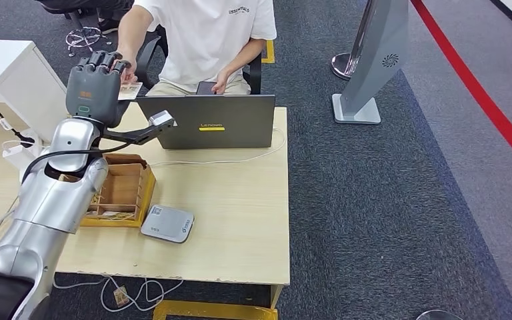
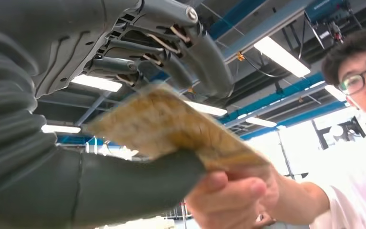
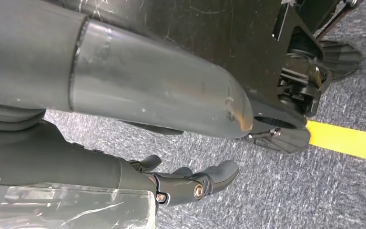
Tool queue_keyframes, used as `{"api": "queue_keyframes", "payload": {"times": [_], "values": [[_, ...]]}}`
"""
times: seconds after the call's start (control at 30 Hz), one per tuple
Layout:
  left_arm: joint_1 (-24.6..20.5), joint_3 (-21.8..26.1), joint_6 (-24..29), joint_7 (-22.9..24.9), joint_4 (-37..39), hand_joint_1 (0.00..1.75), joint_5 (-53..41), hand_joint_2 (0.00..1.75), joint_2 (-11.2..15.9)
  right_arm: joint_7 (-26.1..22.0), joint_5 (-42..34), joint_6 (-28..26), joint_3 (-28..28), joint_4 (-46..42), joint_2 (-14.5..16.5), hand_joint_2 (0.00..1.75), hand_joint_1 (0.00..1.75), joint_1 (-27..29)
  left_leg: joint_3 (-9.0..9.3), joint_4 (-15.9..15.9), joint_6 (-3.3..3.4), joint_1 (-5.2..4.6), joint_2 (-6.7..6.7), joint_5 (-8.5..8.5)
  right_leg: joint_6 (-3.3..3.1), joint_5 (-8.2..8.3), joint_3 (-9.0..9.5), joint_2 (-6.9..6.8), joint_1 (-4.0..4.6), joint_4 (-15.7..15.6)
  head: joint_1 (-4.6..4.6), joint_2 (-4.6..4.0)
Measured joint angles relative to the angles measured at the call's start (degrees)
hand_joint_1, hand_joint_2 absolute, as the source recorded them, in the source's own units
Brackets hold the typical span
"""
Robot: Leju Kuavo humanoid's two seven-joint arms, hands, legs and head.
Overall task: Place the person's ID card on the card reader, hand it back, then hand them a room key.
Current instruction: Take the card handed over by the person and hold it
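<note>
Counter (image 1: 240,227) carries laptop (image 1: 208,121) at far edge, person (image 1: 207,40) seated behind it. Wooden organiser box (image 1: 123,190) before laptop, toward left; card reader (image 1: 167,223) just right of box, nearer front edge. Left hand (image 1: 95,83) raised left of laptop, card (image 1: 131,91) between it and person's hand (image 2: 228,195).

This is looking like a mock reception desk set up inside an office or lab hall. A person in a white T-shirt (image 1: 207,33) is sitting on a black office chair (image 1: 257,67) behind a pale wooden bench (image 1: 240,220) that is carrying an open grey laptop (image 1: 210,121), a small white-and-grey card reader (image 1: 167,223) and a compartmented wooden box (image 1: 121,190). Dark grey carpet (image 1: 387,220) is lying around it, a red barrier belt is stretched above the floor, and a grey kiosk stand (image 1: 373,60) is standing beside. Overhead, long fluorescent ceiling lights (image 2: 281,56) are glowing among blue beams (image 2: 276,98).
</note>
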Motion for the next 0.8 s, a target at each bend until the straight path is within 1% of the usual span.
{"api": "queue_keyframes", "payload": {"times": [0.63,0.73,0.8], "values": [[-0.8,-0.2,0.1,-1.4,2.7,1.75,2.1,1.75,-1.9,0.1,0.2,-0.6,0.0,0.0,-0.1,0.00,0.00,0.2,-0.03,0.0,0.00,0.00,0.01,0.00,0.00,0.00,0.05,0.01,0.00,0.0,-0.01,0.00],[-0.7,-0.5,0.1,-2.8,2.8,1.75,3.4,1.75,-2.5,0.1,0.2,-0.8,0.0,0.0,-0.1,0.00,0.00,0.2,-0.03,0.0,0.00,0.00,0.00,0.00,0.00,0.00,0.05,0.00,0.00,0.0,-0.02,-0.01],[-0.4,-0.8,0.0,-4.3,2.5,1.75,5.4,1.75,-3.3,0.0,0.0,-1.1,0.0,0.0,-0.1,0.00,0.00,0.2,-0.03,0.0,0.00,-0.01,-0.04,0.00,0.00,0.00,0.07,-0.04,-0.01,0.0,-0.02,0.00]]}}
